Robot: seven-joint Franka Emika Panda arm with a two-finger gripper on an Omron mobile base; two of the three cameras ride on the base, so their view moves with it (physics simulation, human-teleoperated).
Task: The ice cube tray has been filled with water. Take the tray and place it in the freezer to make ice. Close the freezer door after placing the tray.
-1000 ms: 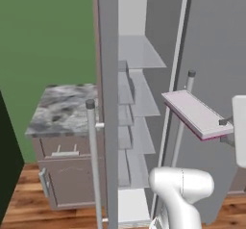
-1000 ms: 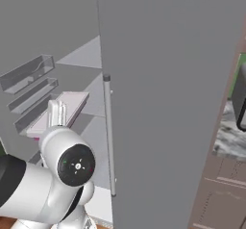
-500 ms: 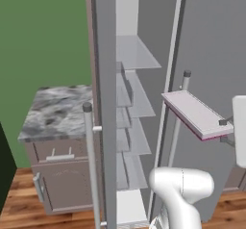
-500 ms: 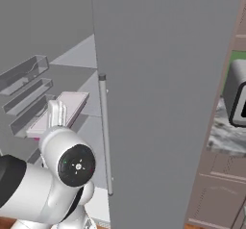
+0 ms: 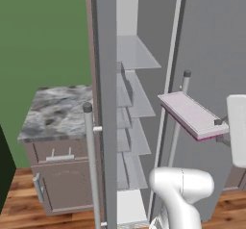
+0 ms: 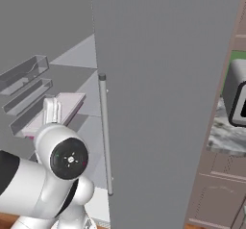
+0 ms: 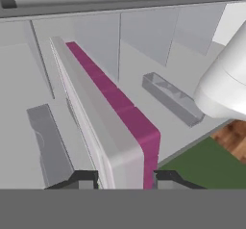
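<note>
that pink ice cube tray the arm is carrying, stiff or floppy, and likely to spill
Probably stiff: the ice cube tray juts out straight from the gripper at one end with no sag. Held level, it looks steady. Gripped at one end only, it could twist or slip if jolted.

Matt pinkish tray (image 5: pixel 190 113), smooth grey freezer door (image 5: pixel 106 103), mottled stone counter (image 5: pixel 55 111).

Home kitchen, tall grey fridge (image 5: pixel 211 40) open, marble-topped cabinet (image 5: pixel 57 112), wooden floor (image 5: pixel 29 213)
</note>
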